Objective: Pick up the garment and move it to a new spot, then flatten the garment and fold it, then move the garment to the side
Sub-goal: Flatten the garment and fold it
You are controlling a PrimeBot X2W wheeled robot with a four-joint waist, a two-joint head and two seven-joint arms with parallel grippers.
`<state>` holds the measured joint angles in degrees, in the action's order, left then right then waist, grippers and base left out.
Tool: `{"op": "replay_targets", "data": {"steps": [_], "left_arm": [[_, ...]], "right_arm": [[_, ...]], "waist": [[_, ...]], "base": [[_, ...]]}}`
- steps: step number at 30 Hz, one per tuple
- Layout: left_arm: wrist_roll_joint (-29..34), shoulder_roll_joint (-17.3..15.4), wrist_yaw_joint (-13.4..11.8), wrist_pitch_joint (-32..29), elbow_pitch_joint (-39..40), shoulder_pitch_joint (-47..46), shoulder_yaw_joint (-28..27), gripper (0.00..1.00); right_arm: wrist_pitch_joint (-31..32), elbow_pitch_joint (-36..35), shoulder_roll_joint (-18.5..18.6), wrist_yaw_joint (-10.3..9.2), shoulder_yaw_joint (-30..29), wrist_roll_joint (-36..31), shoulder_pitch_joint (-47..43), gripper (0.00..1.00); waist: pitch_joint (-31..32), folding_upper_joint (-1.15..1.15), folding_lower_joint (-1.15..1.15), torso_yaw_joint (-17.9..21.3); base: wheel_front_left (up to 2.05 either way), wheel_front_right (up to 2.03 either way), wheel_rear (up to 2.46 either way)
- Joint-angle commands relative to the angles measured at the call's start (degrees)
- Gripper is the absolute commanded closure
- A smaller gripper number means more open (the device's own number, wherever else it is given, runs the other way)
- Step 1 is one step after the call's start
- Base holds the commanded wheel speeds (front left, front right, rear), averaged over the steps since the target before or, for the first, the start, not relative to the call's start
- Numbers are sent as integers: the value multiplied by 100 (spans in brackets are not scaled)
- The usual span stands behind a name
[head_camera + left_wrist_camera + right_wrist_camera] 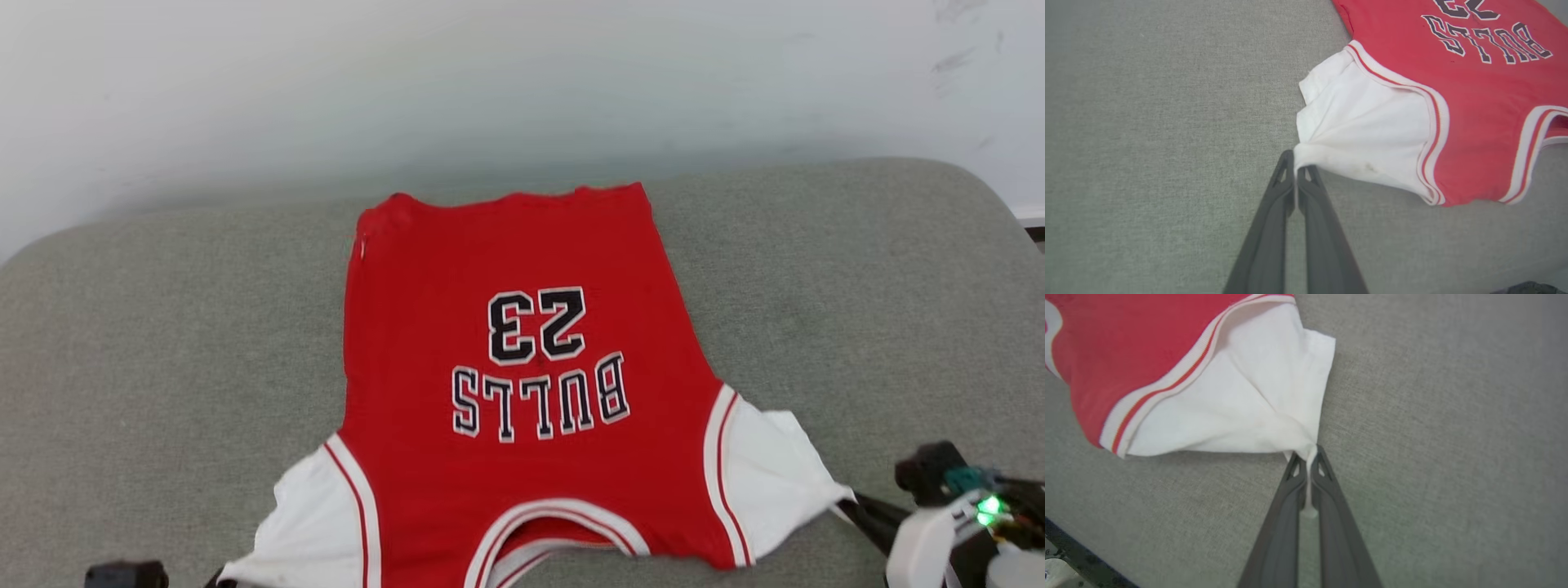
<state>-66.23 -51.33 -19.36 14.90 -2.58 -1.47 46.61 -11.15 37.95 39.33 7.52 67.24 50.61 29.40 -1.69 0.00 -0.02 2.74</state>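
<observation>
Both clamped tight: I've got L gripper (1295, 163) pinching garment (522, 327) sleeve at 7 o'clock, R gripper (1308, 455) pinching sleeve at 4.

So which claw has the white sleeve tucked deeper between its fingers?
The right gripper: a strip of the garment runs down between its fingers. The left gripper has a strip between its fingers too, but a thinner one.

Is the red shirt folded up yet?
No: the red shirt lies spread open and flat on the grey cushion, with its whole printed side and the number 23 showing.
</observation>
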Motion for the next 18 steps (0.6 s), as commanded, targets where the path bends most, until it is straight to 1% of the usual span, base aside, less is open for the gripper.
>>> {"op": "replay_targets", "data": {"steps": [1,5,7,12,13,14,16,18], "left_arm": [[47,-36,-70,39,58,179,-55,100],[115,35,-230,40,341,724,-384,100],[180,41,-268,40,447,914,-467,100],[403,78,-328,36,638,976,-592,100],[464,88,-348,36,670,927,-628,100],[515,96,-346,36,692,883,-649,100],[613,118,-359,35,733,795,-660,100],[711,140,-372,36,770,707,-675,100]], "right_arm": [[27,-62,88,-6,-58,66,-179,100],[147,-352,273,-5,-258,114,-664,100],[293,-520,335,-5,-323,67,-839,100],[692,-849,401,-5,-652,-68,-1046,100],[742,-907,409,-5,-761,-114,-1021,79],[819,-960,418,-5,-883,-122,-976,62],[954,-1067,476,-5,-1154,-145,-812,0],[1100,-1214,537,-5,-1439,-177,-641,0]], "waist": [[29,0,2,-3],[79,0,2,-31],[80,0,2,-43],[38,0,2,-67],[13,0,2,-75],[-16,0,2,-76],[-84,0,2,-73],[-171,0,2,-91]], "base": [[0,0,0],[0,0,0],[0,0,0],[0,0,0],[0,0,0],[0,0,0],[0,0,0],[0,0,0]]}}
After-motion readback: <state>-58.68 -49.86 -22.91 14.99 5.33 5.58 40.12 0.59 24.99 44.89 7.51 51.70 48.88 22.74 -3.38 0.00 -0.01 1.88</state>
